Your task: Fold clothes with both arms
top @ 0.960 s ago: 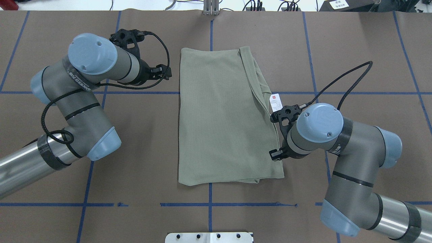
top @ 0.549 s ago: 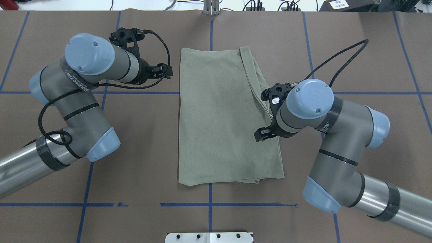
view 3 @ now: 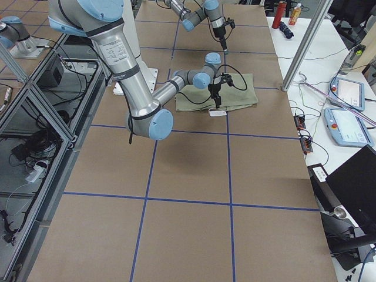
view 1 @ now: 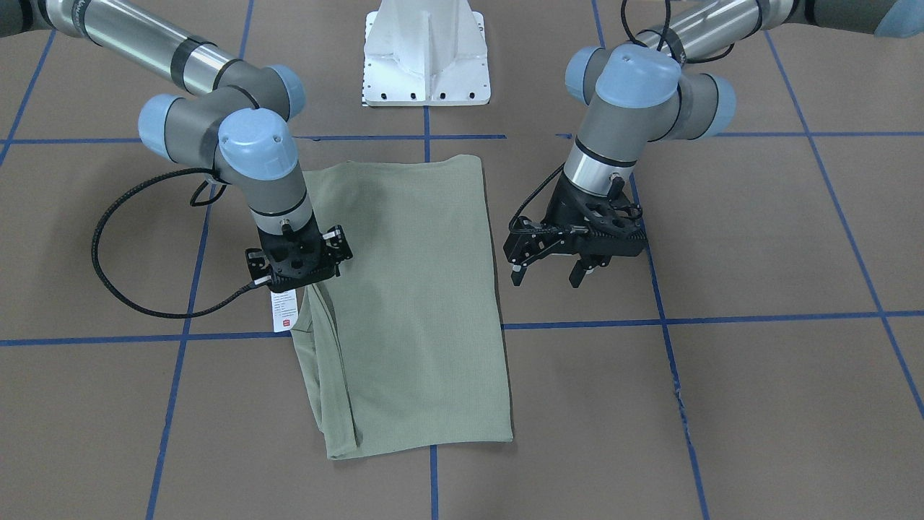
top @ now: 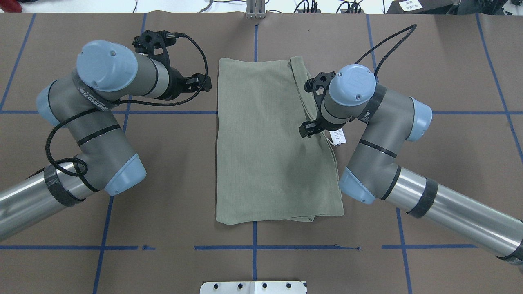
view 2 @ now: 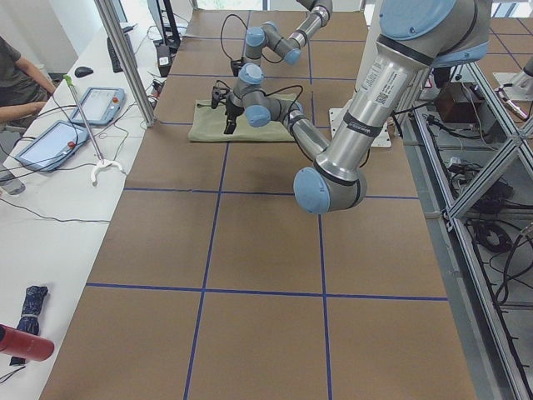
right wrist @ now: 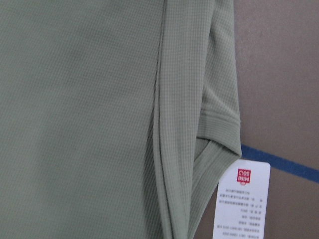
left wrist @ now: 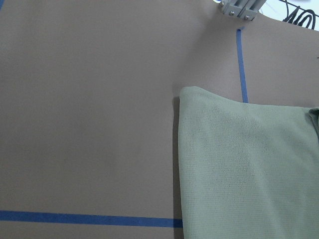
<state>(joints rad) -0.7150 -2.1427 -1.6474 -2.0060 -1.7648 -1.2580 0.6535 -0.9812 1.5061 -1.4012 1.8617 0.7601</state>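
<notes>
Shirt [top: 269, 143]: flat at mid-table, already folded into a narrow rectangle, its shape unchanged.
Long axis: runs near to far; ribbed edge and hang tag [top: 338, 136] on its right side.
Change: our right gripper [view 1: 297, 261] has slid from the near right corner farther up that edge, over the tag; its fingers are now open.
Left gripper [view 1: 545, 276]: fingers spread, empty, just left of the shirt.
Meaning: we judge it a repositioning; next fold not begun.

The left arm [top: 100, 134] is folded at the elbow on the left, its wrist tilted down toward the middle. The left gripper [view 1: 548, 276] hangs with its 2 fingers spread apart. The right arm [top: 378, 155] bends in from the right, its wrist vertical. The right gripper [view 1: 296, 269] points straight down.
</notes>
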